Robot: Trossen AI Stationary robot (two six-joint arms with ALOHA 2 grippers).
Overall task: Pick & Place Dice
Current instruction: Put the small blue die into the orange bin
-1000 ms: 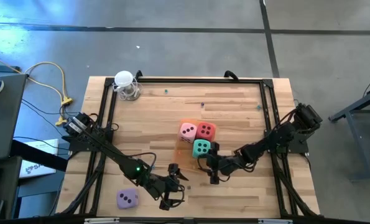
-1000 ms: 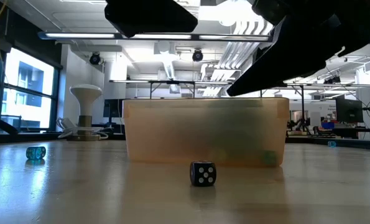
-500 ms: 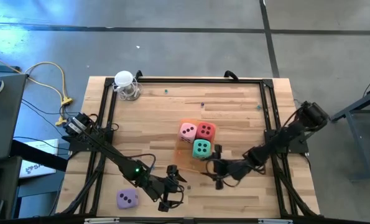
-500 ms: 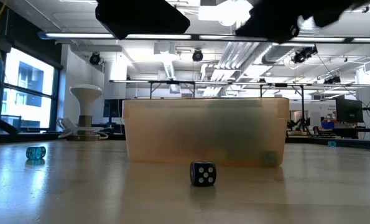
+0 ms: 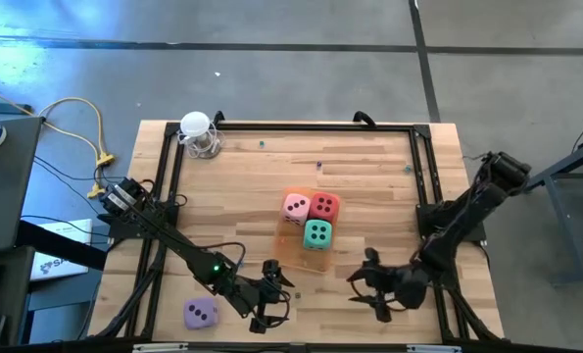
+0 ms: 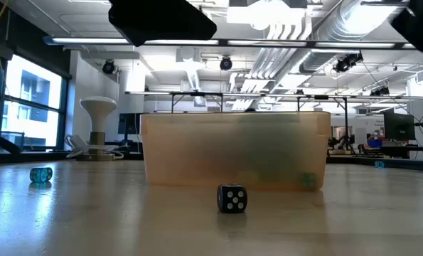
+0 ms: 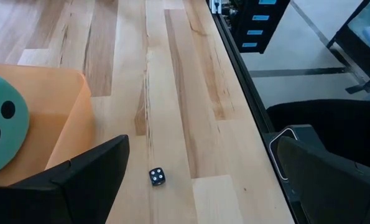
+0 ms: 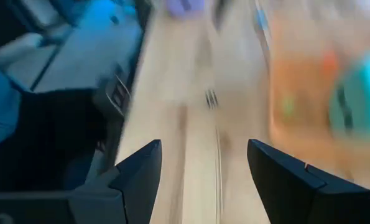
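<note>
A: Where were the dice at this moment?

B: Three of them sat together in the orange tray (image 5: 293, 238) near the middle of the table (image 5: 369, 167). The pink die (image 5: 295, 207) and the red die (image 5: 324, 206) were side by side and touching, and the teal-green die (image 5: 317, 233) was just beside them, toward the front edge. The lilac-purple die (image 5: 200, 314) lay alone on the wood at the front left corner, outside the tray.

A: And the two grippers?

B: The left gripper (image 5: 269, 297) was well above the table near the front edge, between the lilac-purple die and the tray. Its fingers (image 7: 79, 183) stood wide apart and nothing was between them. The right gripper (image 5: 371, 290) was at the front right part of the table, well apart from the tray. In its wrist view the fingers (image 8: 138, 177) were also apart, with only bare wood between them, so it held nothing.

A: Did you see other things on the table?

B: Yes. A small black die (image 7: 157, 177) with white pips lay on the wood in front of the tray; it showed in the low view too. A small blue die (image 6: 41, 173) was farther to the side in that view. A white round object (image 5: 197, 132) stood at the back left corner.
</note>
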